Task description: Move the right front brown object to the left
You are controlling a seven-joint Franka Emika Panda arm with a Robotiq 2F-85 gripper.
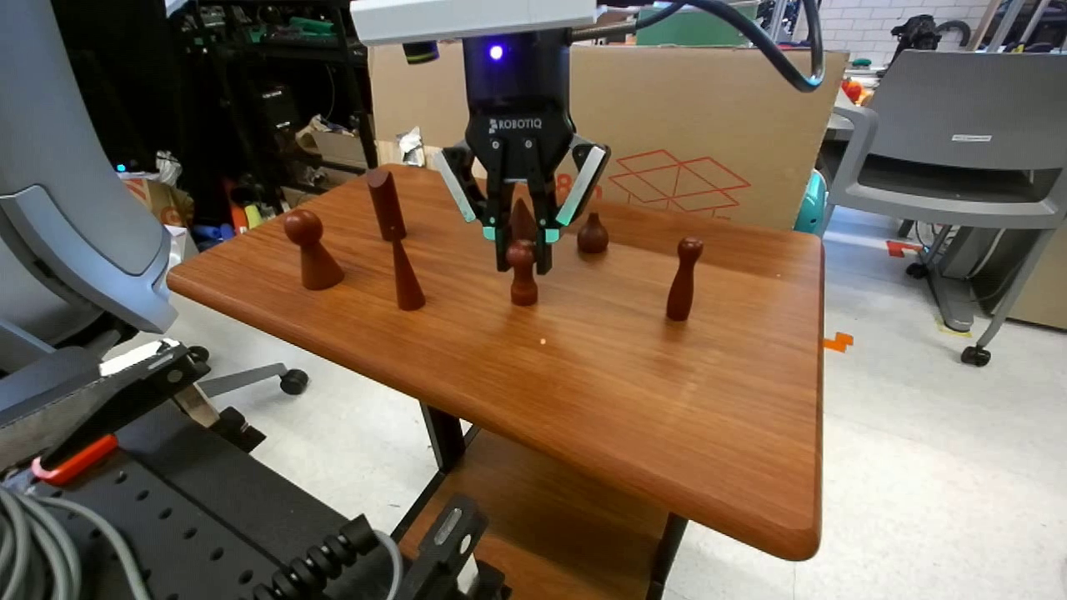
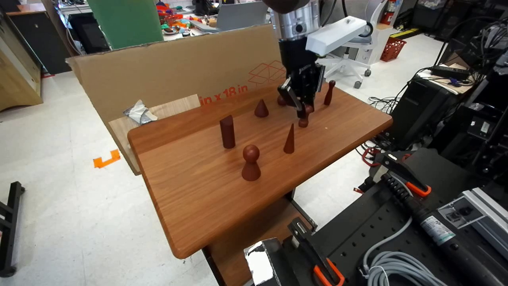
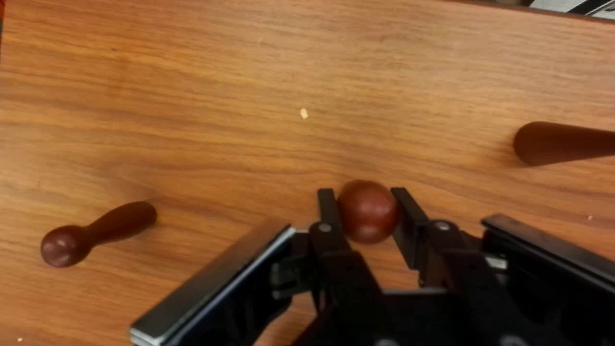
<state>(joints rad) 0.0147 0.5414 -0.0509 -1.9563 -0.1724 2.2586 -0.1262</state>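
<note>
The right front brown object (image 1: 523, 287) is a short reddish-brown turned piece with a rounded head, narrow waist and flared base. It is upright near the middle of the wooden table (image 1: 600, 392). Its base also shows in an exterior view (image 2: 303, 124), where the gripper covers part of its head. My gripper (image 1: 523, 265) points down with its fingertips closed on both sides of the head. In the wrist view the round head (image 3: 367, 211) sits between the fingertips (image 3: 362, 192) and hides the rest of the piece. The base touches the table.
Other brown pieces stand around: a thin cone (image 1: 407, 279), a ball-headed piece (image 1: 315, 250), a slant-topped cylinder (image 1: 386, 206), a wide cone (image 2: 261, 109), a round bulb (image 1: 593, 236) and a pin shape (image 1: 683, 282). A cardboard sheet (image 1: 700, 125) stands behind the table.
</note>
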